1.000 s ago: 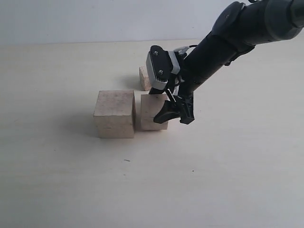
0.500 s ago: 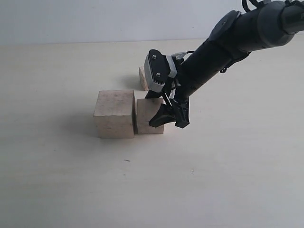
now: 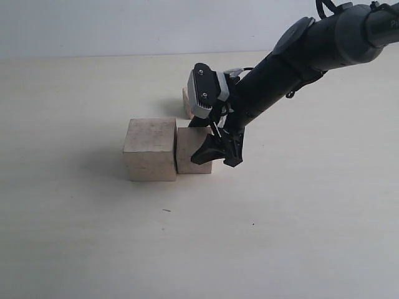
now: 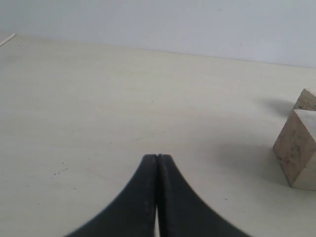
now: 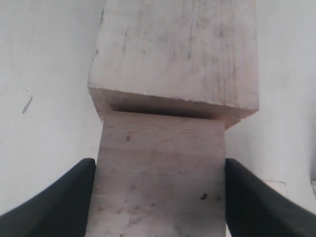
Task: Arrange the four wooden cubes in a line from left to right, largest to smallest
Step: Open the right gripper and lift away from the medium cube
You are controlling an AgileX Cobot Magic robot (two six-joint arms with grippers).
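Observation:
Three wooden cubes show in the exterior view. The largest cube stands left of the middle. A medium cube sits right beside it, their sides touching or nearly so. My right gripper is shut on this medium cube, one black finger against each side, with the largest cube just beyond. A smaller cube stands behind, partly hidden by the wrist. My left gripper is shut on nothing over bare table, with two cubes off to one side.
The pale table stretches around the cubes, with a white wall behind it. My right arm slants in from the upper right over the table. A few small dark specks mark the surface in front.
My right gripper has slid left with the medium cube, closing the gap to the largest cube. The left gripper was already shut earlier.

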